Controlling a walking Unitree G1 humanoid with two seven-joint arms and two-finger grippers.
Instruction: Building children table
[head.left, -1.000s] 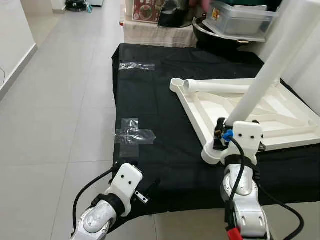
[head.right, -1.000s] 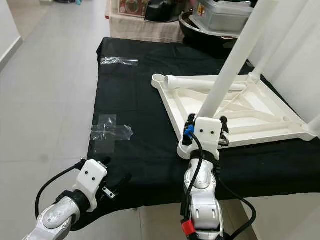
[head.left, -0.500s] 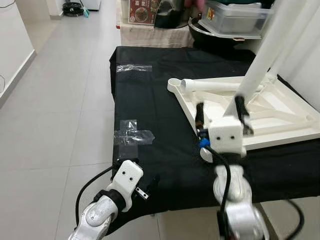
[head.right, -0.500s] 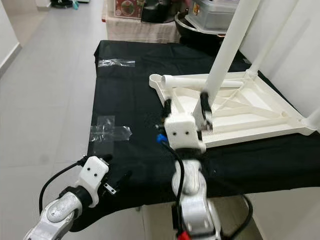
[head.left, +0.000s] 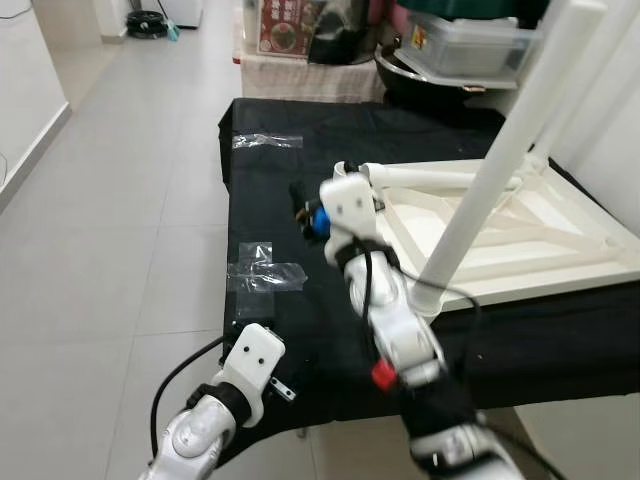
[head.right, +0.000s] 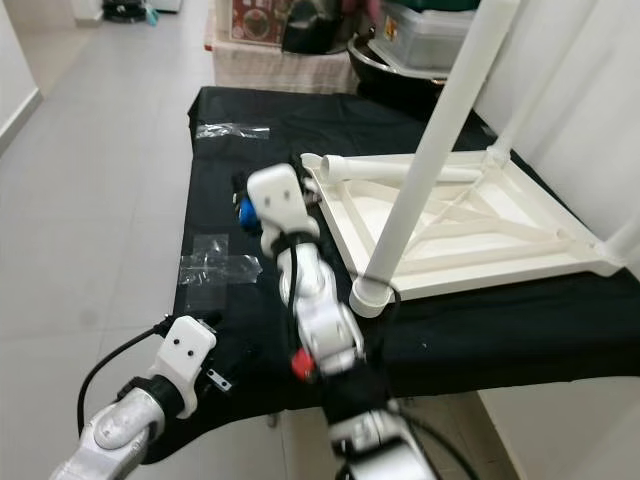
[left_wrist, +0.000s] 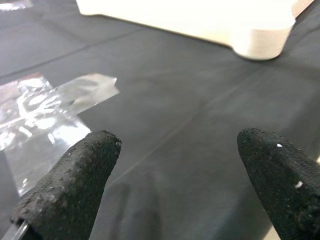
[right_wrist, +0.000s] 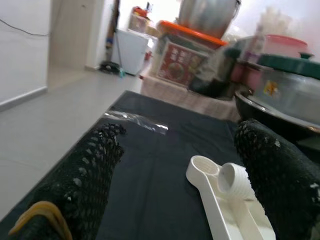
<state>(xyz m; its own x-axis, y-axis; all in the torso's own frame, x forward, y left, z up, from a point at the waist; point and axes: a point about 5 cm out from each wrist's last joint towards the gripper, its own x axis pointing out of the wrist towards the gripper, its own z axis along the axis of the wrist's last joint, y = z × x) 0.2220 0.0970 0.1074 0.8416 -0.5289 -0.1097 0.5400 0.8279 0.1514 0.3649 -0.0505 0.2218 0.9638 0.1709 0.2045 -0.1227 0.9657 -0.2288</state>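
**Children's table, part-built, on black cloth**

Black cloth (head.left: 290, 330) over a support, edges cut off. White table top (head.left: 520, 235) lies upside down, near right corner at the frame's edge. Three legs stand fitted; another leg (head.left: 440, 176) lies loose. Right hand (right_wrist: 180, 165) raised, spread wide, empty. Left hand (left_wrist: 175, 165) low, spread, empty. Tape (head.left: 265, 272) patches.

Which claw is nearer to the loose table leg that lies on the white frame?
The right claw, just beside the leg's threaded end. The left claw is far off, at the cloth's near edge.
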